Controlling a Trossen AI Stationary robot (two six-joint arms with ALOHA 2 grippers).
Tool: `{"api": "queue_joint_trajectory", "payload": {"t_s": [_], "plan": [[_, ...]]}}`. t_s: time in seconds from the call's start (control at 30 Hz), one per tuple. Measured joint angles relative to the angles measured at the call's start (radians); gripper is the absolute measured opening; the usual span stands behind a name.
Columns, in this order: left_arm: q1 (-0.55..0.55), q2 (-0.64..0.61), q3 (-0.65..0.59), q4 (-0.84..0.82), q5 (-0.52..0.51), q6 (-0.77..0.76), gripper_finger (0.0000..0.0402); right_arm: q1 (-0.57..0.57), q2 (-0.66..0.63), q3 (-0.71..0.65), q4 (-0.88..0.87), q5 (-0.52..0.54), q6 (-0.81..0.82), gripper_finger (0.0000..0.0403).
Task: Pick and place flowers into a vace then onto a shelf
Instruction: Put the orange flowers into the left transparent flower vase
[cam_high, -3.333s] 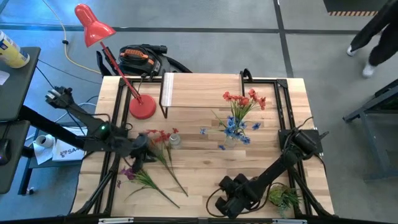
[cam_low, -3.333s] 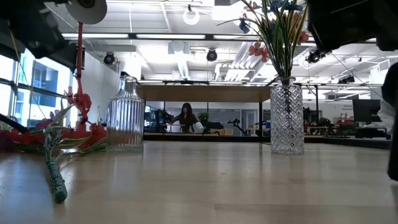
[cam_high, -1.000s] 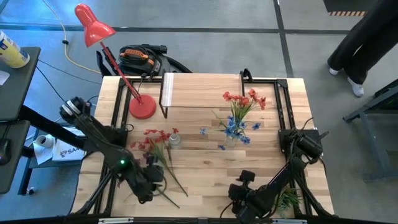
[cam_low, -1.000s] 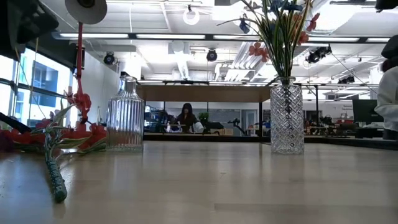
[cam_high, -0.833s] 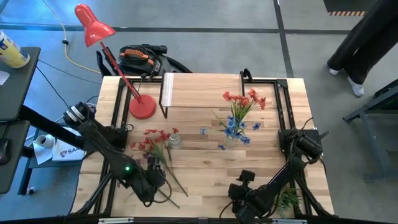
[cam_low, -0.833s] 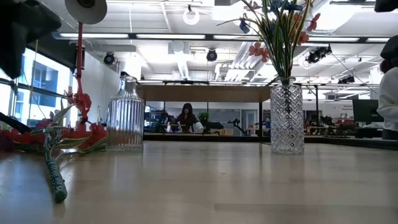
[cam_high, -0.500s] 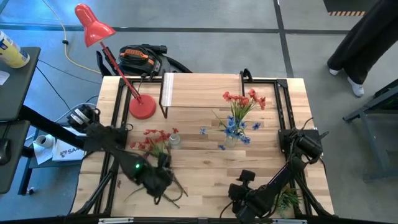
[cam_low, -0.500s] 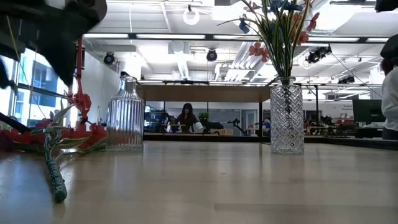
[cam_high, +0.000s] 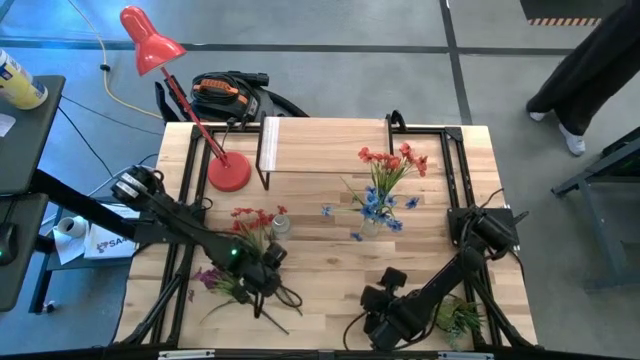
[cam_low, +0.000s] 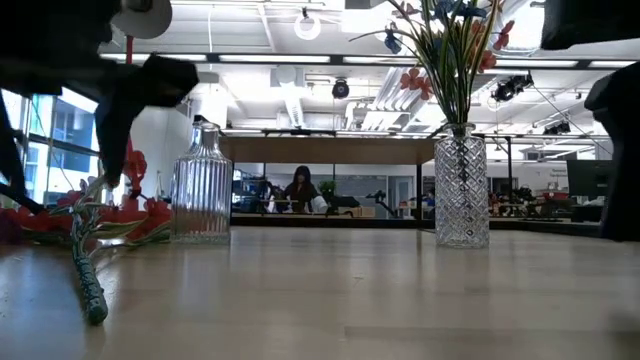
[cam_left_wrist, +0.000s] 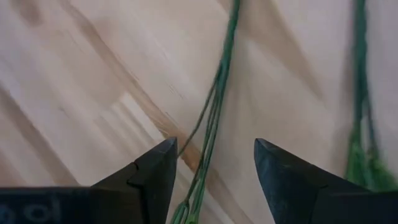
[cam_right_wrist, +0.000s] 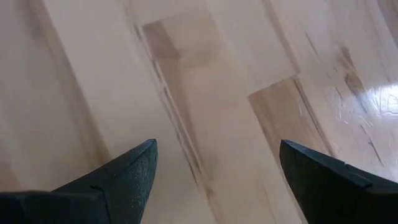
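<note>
Loose flowers lie flat on the table's left part: red blossoms (cam_high: 250, 218), a purple one (cam_high: 208, 277), and long green stems (cam_high: 280, 305) running toward the near edge. My left gripper (cam_high: 267, 286) hovers open over them. In the left wrist view its fingers (cam_left_wrist: 214, 149) stand on either side of a thin green stem (cam_left_wrist: 214, 106) without touching it. A crystal vase (cam_high: 378, 222) (cam_low: 461, 186) stands upright and holds red and blue flowers (cam_high: 392, 165). A ribbed glass bottle (cam_low: 201, 186) stands by the red blossoms. The shelf (cam_high: 325, 148) is at the far edge. My right gripper (cam_right_wrist: 217, 152) is open over bare wood near the near edge (cam_high: 383, 318).
A red desk lamp (cam_high: 225, 172) stands on the table's far left corner. A small leafy green plant (cam_high: 460, 318) sits at the near right corner. A few blue blossoms (cam_high: 327, 211) lean out from the vase. A person (cam_high: 590, 45) stands beyond the table's far right.
My left gripper has swung from the table's near left part toward the right, and now sits over the stems. The purple blossom that the arm covered now shows. My right arm has shifted slightly.
</note>
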Motion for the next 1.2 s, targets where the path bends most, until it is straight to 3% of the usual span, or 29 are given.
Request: {"api": "queue_joint_trajectory", "payload": {"t_s": [0.23,0.43,0.83,1.2], "plan": [[0.001,0.016,-0.078,0.057,-0.009,0.020,0.0251,-0.031,0.000,0.000,0.007,-0.005,0.013,0.0327],[0.021,0.032,-0.117,0.132,0.012,0.013,0.0228,-0.046,0.000,0.000,0.037,-0.039,0.005,0.0327],[0.129,0.052,-0.122,0.201,0.059,0.020,0.0144,-0.050,0.000,0.000,0.066,-0.053,0.031,0.0326],[0.122,0.054,-0.121,0.190,0.072,-0.064,0.0035,-0.050,0.000,0.000,0.066,-0.053,0.036,0.0326]]}}
